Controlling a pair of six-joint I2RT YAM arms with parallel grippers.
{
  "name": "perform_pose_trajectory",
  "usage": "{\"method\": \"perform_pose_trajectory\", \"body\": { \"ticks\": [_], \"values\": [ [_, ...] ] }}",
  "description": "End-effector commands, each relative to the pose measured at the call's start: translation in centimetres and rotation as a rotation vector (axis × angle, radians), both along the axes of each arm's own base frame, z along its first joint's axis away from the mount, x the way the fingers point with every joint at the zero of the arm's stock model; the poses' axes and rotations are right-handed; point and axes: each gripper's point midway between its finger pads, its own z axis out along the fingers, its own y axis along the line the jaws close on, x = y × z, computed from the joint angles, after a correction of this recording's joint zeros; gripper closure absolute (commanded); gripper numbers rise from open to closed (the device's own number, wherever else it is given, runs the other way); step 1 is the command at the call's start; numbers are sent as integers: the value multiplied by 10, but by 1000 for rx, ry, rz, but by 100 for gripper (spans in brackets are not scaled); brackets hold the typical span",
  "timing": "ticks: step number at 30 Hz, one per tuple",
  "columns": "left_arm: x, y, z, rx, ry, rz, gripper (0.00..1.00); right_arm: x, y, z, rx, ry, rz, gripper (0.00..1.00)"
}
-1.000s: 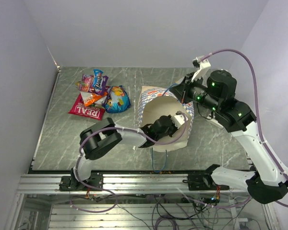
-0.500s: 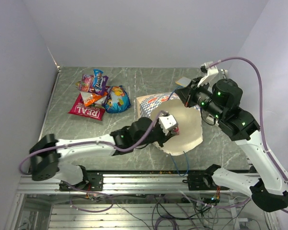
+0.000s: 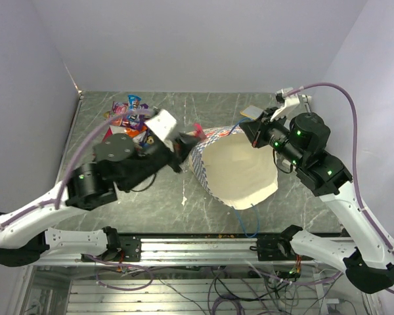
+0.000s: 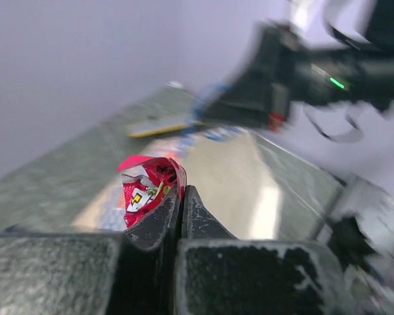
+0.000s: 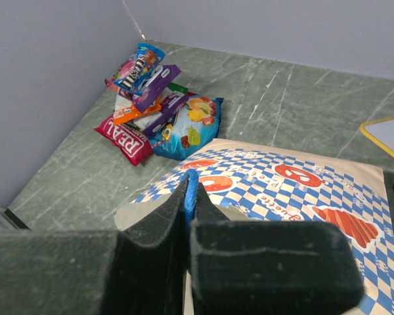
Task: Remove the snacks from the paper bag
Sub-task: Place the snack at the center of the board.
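The paper bag [image 3: 218, 143] lies on its side, its cream mouth gaping toward the top camera and its blue-and-white checkered outside [image 5: 295, 187] plain in the right wrist view. My right gripper [image 3: 249, 130] [image 5: 192, 190] is shut on a blue cord handle [image 5: 192, 182] at the bag's far rim. My left gripper [image 3: 186, 140] [image 4: 181, 191] hangs above the table just left of the bag, shut on a tiny red wrapped candy [image 3: 198, 128] [image 4: 146, 185]. Several snacks [image 5: 159, 108] lie piled at the far left, the red "REAL" packet [image 5: 126, 139] at the front; my left arm hides most of that pile from above.
A second blue cord handle [image 3: 251, 220] dangles from the bag's near rim. A flat yellow-edged card [image 5: 389, 134] lies behind the bag. Grey walls close the table at the left and back, and an aluminium rail [image 3: 203, 248] runs along its near edge.
My left gripper came out of the bag's mouth, rose and swung left, carrying the red candy. The bag's mouth now faces up more widely. My right gripper kept its hold on the handle.
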Motion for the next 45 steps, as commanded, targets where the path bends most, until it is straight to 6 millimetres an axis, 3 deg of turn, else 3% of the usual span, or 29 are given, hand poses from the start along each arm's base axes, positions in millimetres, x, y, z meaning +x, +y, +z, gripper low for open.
{"method": "perform_pose_trajectory", "body": {
  "ticks": [1, 3, 5, 13, 21, 27, 34, 40, 42, 45],
  "values": [
    [65, 99, 18, 75, -57, 605, 93, 2, -4, 8, 29, -23, -31, 100],
    [83, 128, 21, 84, -64, 783, 93, 2, -6, 9, 34, -25, -38, 100],
    [104, 144, 11, 107, -29, 856, 93, 2, -7, 8, 33, -25, -45, 100],
    [170, 195, -107, 130, 435, 1020, 93, 3, -8, 11, 14, -20, -51, 100],
    [190, 206, -189, -43, 749, 1066, 93, 4, -7, 13, -8, -23, -36, 100],
    [179, 251, -245, -1, 908, 1321, 93, 3, -6, 15, -44, -32, -20, 100],
    [153, 274, -330, 114, 1217, 1435, 93, 1, -4, 14, -46, -36, -1, 100],
    [144, 284, -357, 225, 1294, 1496, 92, 1, -4, 14, -55, -44, 4, 100],
    [142, 284, -361, 208, 1296, 1497, 79, 1, -3, 15, -52, -47, 6, 100],
    [142, 283, -360, 192, 1294, 1489, 51, 1, -2, 17, -47, -48, 12, 100]
  ]
}}
